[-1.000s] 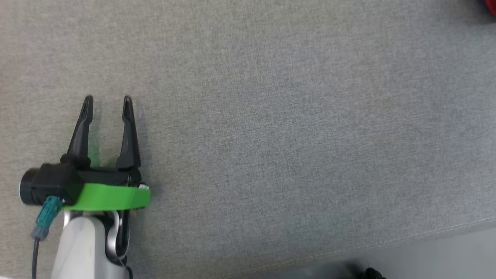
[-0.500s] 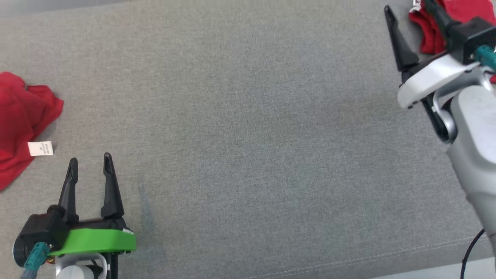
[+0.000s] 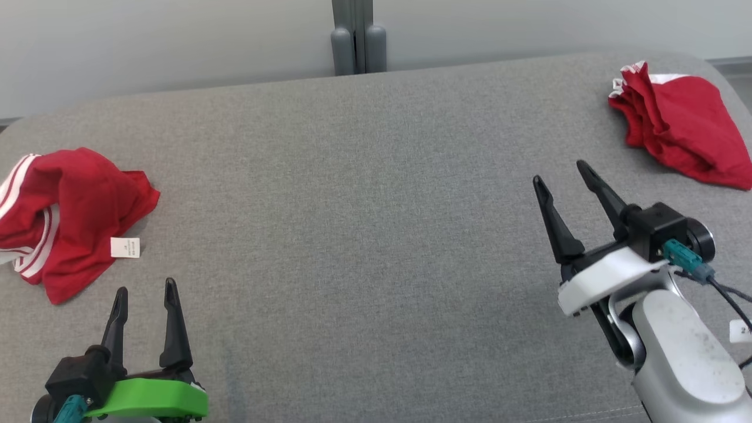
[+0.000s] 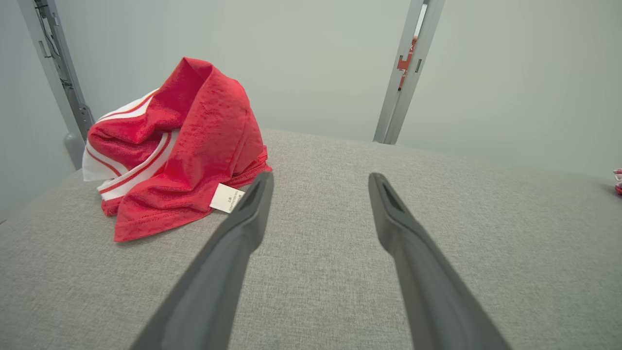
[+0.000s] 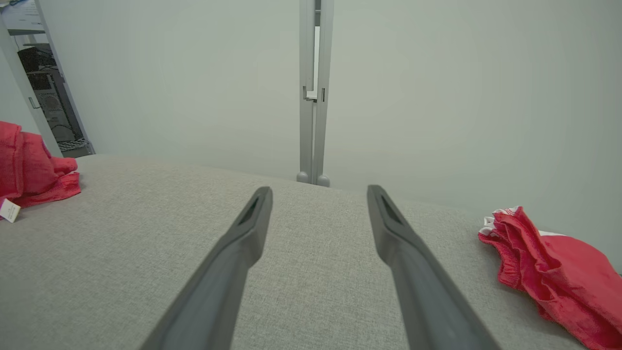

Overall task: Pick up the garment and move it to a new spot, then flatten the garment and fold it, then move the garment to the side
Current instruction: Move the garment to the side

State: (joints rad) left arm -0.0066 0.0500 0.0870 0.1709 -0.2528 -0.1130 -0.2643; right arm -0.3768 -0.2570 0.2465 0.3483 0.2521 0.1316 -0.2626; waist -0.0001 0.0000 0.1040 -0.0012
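On the grey padded surface (image 3: 376, 247), the garment (image 3: 76, 217) lies crumpled at the left edge, white stripes and a white tag (image 3: 125, 247) showing. Left gripper (image 3: 145, 286) sits near it, fingers spread, holding nothing. Right gripper (image 3: 559, 171) also spread and empty, near a second red cloth (image 3: 681, 135) at far right.

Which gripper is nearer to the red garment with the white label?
Left. The left gripper is open just short of the red garment, fingertips close to its white label. The right gripper, also open, is far across the grey cushion, on the other side.
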